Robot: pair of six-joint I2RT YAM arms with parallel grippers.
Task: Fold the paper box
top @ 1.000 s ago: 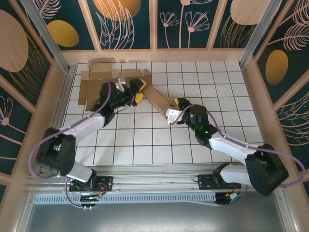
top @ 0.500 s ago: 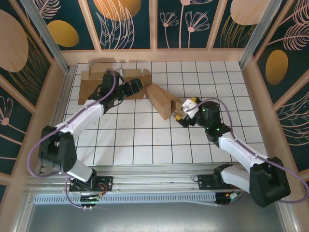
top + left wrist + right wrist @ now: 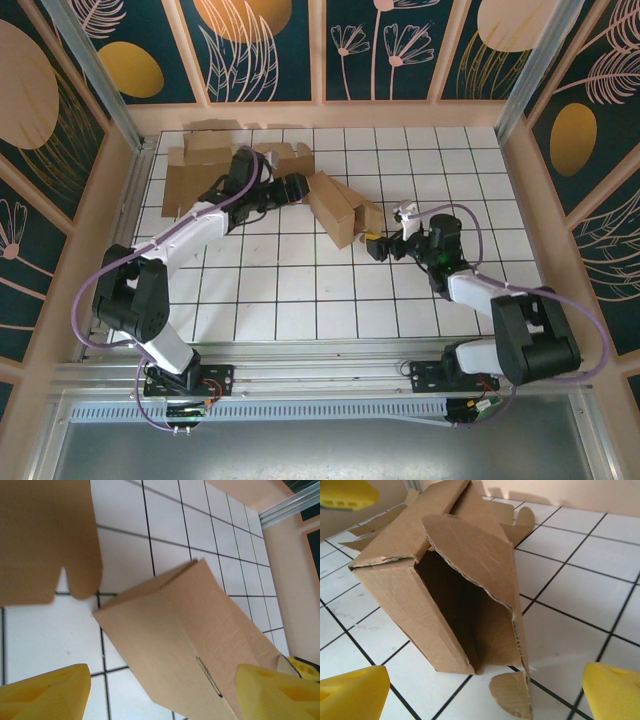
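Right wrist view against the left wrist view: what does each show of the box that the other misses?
Right wrist: the box's open end, its hollow inside, and a rounded tab lying on the table. Left wrist: the box's closed outer faces seen from above, and a flat cardboard sheet beyond it. Both: the brown box on the white gridded table, with yellow jaws spread wide at the bottom corners.
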